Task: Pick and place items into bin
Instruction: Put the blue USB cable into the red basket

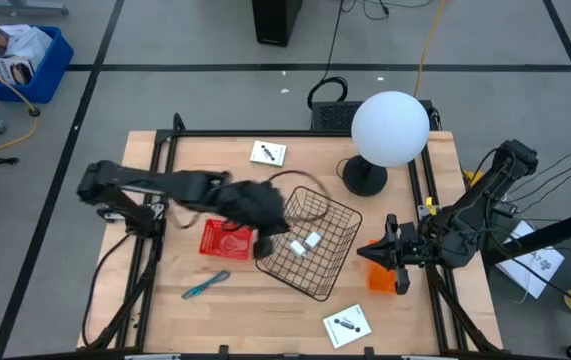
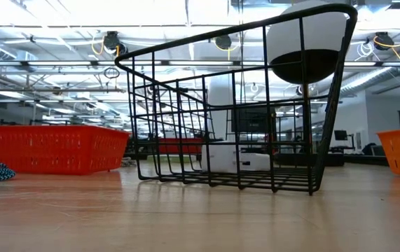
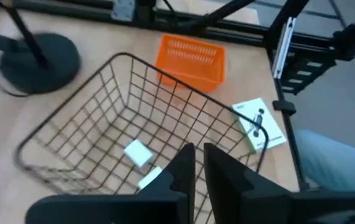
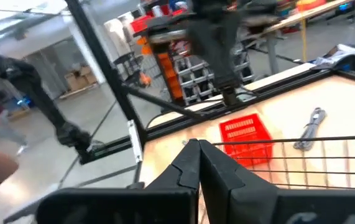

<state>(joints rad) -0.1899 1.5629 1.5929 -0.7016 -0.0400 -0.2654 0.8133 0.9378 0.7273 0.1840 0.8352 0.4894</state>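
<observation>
Two small white blocks [image 1: 305, 243] lie on the floor of the black wire basket [image 1: 337, 262], which sits tilted near the middle of the table and serves as the bin. The left gripper [image 3: 197, 163] hangs over the basket's near-left rim; its fingers stand almost together with only a thin slit between them, and nothing shows pinched there, so it looks empty, though the frames cannot say whether it is shutting or parting. The other items lie outside: a bundled teal cord [image 1: 206, 284] on the wood to the basket's lower left, one white card with black marks [image 1: 346, 325] just below the basket's lower right corner, and another such card [image 1: 268, 153] above its upper left. A small red basket [image 1: 219, 239] sits just left of the wire basket, partly under the left arm. The right gripper [image 1: 377, 250] waits at the basket's right side, fingers pressed together on nothing, next to an orange basket [image 1: 382, 277]. By my reading, a drop into the basket is just over, and the next step is to fetch another item. That calls for lifting clear of the wire rim, spreading the fingers, and coming down squarely on a thin thing lying flat on the wood.
</observation>
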